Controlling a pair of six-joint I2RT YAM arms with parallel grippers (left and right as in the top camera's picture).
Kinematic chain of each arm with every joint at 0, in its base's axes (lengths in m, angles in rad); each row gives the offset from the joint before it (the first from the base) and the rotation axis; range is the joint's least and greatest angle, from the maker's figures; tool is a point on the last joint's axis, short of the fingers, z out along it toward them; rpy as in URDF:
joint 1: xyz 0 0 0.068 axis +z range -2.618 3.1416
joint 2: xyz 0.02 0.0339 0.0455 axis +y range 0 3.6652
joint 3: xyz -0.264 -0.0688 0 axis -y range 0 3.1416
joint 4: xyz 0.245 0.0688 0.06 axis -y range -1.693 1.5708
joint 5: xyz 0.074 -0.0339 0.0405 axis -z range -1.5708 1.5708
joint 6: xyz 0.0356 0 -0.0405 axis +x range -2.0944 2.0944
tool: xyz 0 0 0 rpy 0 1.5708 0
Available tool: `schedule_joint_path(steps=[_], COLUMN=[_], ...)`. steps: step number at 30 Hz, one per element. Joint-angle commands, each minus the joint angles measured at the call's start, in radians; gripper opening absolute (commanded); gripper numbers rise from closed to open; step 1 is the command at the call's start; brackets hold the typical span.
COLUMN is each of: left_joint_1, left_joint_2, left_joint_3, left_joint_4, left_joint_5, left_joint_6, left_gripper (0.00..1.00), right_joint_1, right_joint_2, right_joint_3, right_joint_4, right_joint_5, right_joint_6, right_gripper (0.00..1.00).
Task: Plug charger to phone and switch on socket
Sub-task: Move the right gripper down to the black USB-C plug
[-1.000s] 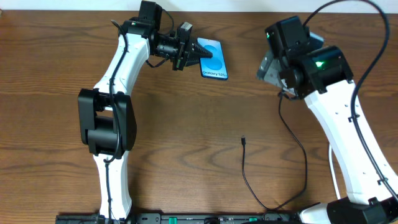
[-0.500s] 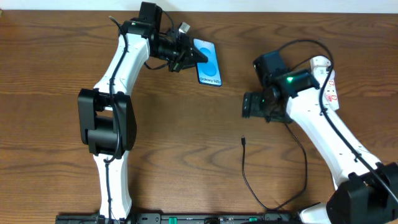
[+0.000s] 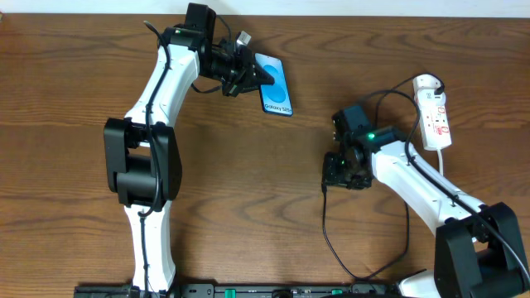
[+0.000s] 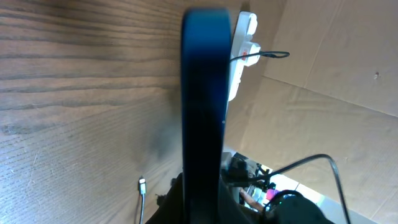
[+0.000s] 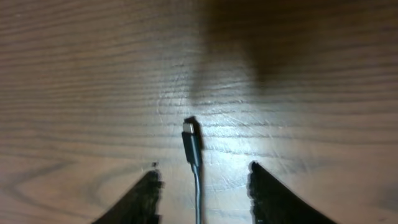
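Note:
My left gripper (image 3: 257,76) is shut on the phone (image 3: 277,86) and holds it above the table at the back. In the left wrist view the phone (image 4: 203,93) stands edge-on between the dark fingers (image 4: 177,205). The charger (image 3: 328,230) lies as a thin black cable on the wood. Its small plug tip (image 5: 190,133) points away from my right gripper (image 5: 202,173). That gripper is open, with a finger (image 5: 142,198) on each side of the cable and a gap to both. The white socket (image 3: 434,112) lies at the right.
The socket's thick white cord (image 3: 442,157) runs toward the front beside the right arm. The charger cable loops to the front edge (image 3: 364,277). From the left wrist view the socket (image 4: 239,53) and the charger tip (image 4: 142,184) show beyond the phone.
The right arm swung from the back right down to the charger's tip, uncovering the socket, and its jaws narrowed. The left gripper shifted the phone slightly left.

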Motion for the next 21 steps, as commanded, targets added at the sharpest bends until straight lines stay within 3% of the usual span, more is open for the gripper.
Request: schedule_joint_path(steps=[1,4,13,21], left_joint_1=[0.002,0.002,0.002,0.002], left_joint_2=[-0.036,-0.036,-0.036,-0.036], left_joint_3=[0.008,0.008,0.008,0.008], left_joint_4=[0.001,0.001,0.001,0.001], left_joint_5=[0.021,0.021,0.021,0.021], left_joint_6=[0.024,0.024,0.024,0.024], left_gripper=[0.07,0.07,0.07,0.07], right_joint_1=[0.010,0.031,0.082,0.085], right_joint_2=[0.005,0.005,0.009,0.048], right_joint_3=[-0.058,-0.098,-0.115,-0.116], right_joint_4=[0.051,0.090,0.108,0.111], right_joint_5=[-0.035,-0.035,0.020,-0.043], right_joint_6=[0.087,0.105,0.135,0.126], right_gripper=[0.40,0.44,0.41,0.37])
